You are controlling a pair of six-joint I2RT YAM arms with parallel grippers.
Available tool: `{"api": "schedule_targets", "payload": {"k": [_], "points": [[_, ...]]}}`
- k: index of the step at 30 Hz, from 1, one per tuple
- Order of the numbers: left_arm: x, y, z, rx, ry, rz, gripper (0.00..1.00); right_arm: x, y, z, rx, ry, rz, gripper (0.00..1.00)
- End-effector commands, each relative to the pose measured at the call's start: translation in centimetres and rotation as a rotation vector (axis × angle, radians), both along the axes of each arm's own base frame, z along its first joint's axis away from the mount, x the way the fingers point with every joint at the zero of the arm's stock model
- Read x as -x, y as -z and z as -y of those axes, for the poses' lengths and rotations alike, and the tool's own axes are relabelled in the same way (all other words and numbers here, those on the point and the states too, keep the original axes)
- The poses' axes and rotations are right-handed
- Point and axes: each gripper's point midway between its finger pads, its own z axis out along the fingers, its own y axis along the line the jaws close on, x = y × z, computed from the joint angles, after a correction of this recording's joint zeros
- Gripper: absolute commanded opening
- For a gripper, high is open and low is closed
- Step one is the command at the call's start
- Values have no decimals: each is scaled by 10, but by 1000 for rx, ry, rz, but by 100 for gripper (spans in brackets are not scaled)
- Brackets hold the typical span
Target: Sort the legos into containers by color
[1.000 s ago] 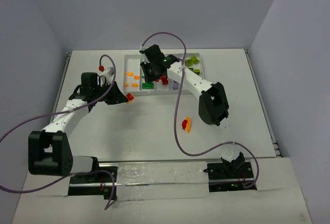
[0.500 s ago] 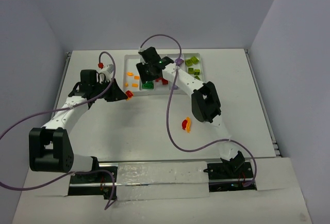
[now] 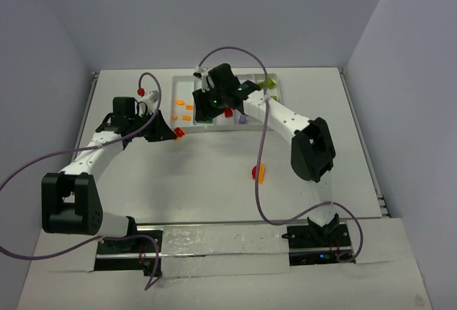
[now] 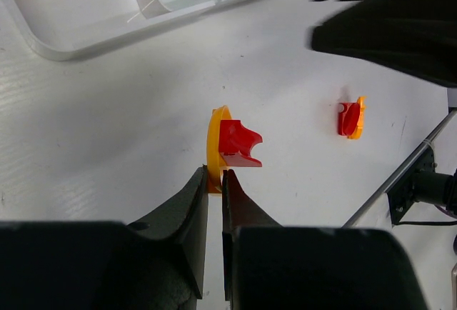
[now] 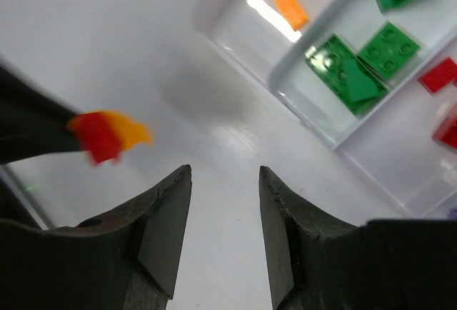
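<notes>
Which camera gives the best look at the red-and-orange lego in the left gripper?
Left wrist: the red-and-orange lego sits sharp and close, pinched by the left gripper. Top external shows a tiny speck; right wrist, a blur.

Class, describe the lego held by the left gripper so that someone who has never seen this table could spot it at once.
Find the white tray at the far side of the table; the left gripper sits before its left end. It pinches a curved orange piece with a red brick stuck on it. The similar red-and-orange pair mid-table lies loose, ungripped.
</notes>
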Motion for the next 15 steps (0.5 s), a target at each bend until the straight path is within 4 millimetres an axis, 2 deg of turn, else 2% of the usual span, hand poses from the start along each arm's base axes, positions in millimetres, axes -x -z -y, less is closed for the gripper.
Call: {"api": "schedule_targets", "payload": {"k": [1,7,10,12,15], "points": [[-7,-8,1,12,3,-24,0,23,-81,-18,-189,-147,129,49],[-5,-15,9,58,21,-54,0,41,-87,-34,-186,-169,113,49],[-4,-19,11,74,28,-62,0,45,-83,-41,-166,-172,79,51],[-3,-22,13,84,35,-62,0,50,-68,-48,-139,-182,38,54],[-1,-25,15,90,43,-56,0,56,-61,-51,-122,-193,18,56]]}}
